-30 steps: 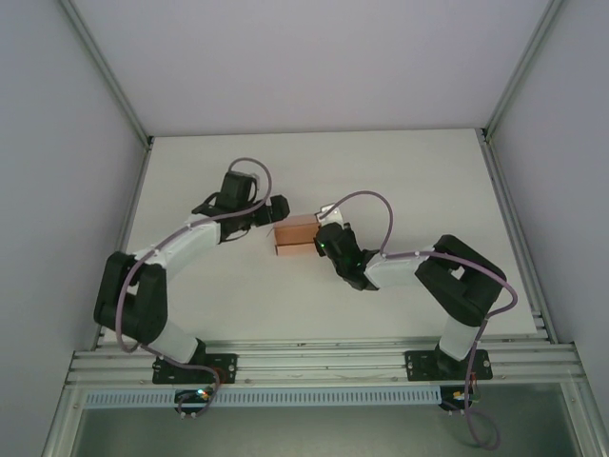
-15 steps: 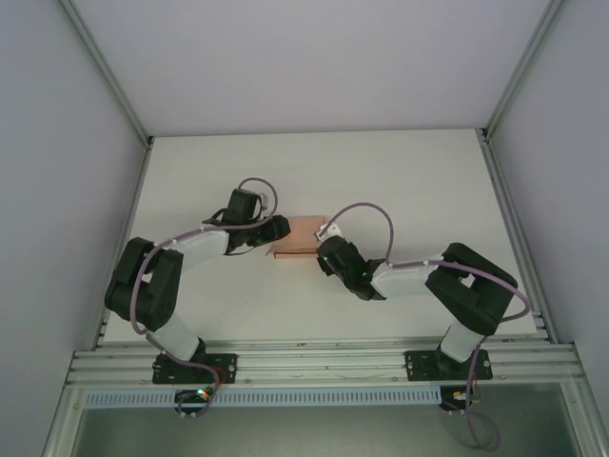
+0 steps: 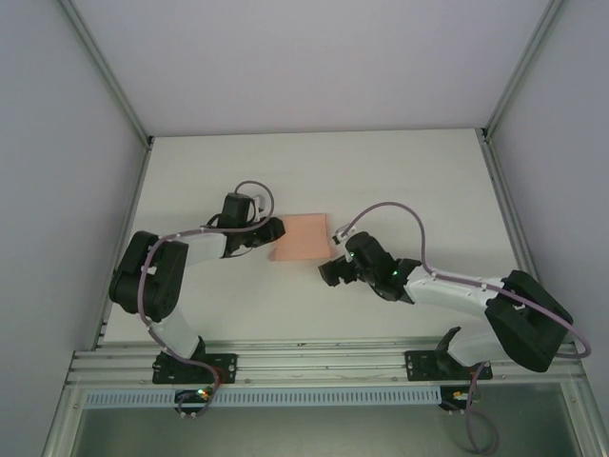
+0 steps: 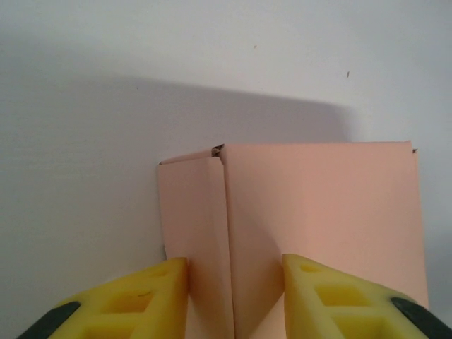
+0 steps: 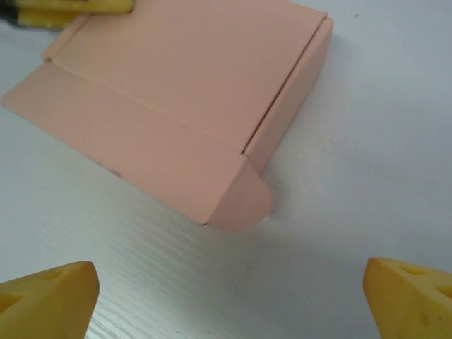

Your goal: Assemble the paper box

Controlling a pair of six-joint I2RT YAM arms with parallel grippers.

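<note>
Lengthwise left-to-right, paper box (image 3: 303,236) lying flat, left fingers (image 4: 127,300) pinching its end, right fingers (image 5: 46,296) wide apart.

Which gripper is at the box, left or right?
Left gripper: it straddles a corner of the paper box. The right gripper is open, apart from it.

No text, label, brand, number or sign can be read. The paper box (image 3: 303,236) is plain salmon-pink card on each face seen from above and from both wrists, and the white counter (image 3: 400,171) around it carries no legible print either.
</note>
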